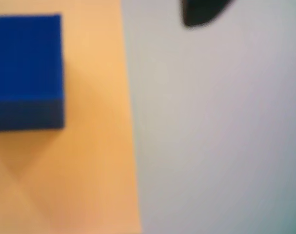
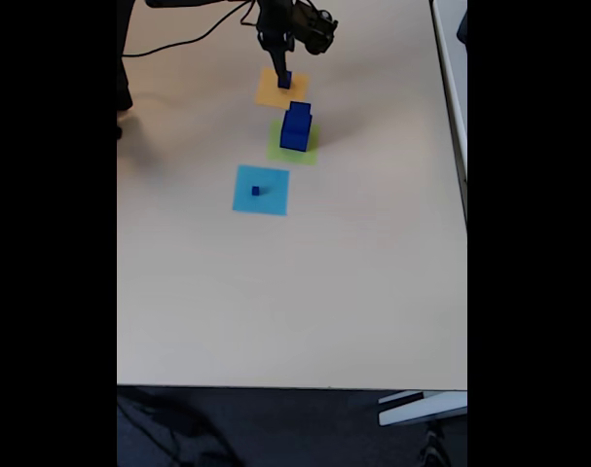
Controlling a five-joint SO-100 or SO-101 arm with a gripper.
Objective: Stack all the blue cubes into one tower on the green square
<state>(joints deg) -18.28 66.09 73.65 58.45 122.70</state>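
Fixed view, looking down on a pale tabletop (image 2: 276, 292): three paper squares lie in a slanting line, well apart from the edges. Farthest from the camera is the orange square (image 2: 278, 89), next the green square (image 2: 293, 144), nearest the light-blue square (image 2: 260, 189). On the green square stands a stack of blue cubes (image 2: 296, 126), a smaller one on a larger one, two as far as can be made out. A tiny blue cube (image 2: 256, 191) sits alone near the middle of the light-blue square. A third loose piece, a small blue cube (image 2: 284, 79), rests on the orange square, directly under the arm (image 2: 293, 21), which reaches in from the top edge with a black cable trailing to the left. The claw (image 2: 283, 70) points down at that cube, just above or touching it; whether its fingers are closed on the cube or spread cannot be told at this size. Wrist view (blurred, very close): a blue cube (image 1: 26, 70) fills the upper left, standing on orange paper (image 1: 94, 161), its top face lighter than its near side. The paper's straight edge runs down the middle, with grey-white tabletop (image 1: 216, 136) to the right. A dark rounded tip (image 1: 201, 13) juts in at the top edge, clear of the cube.
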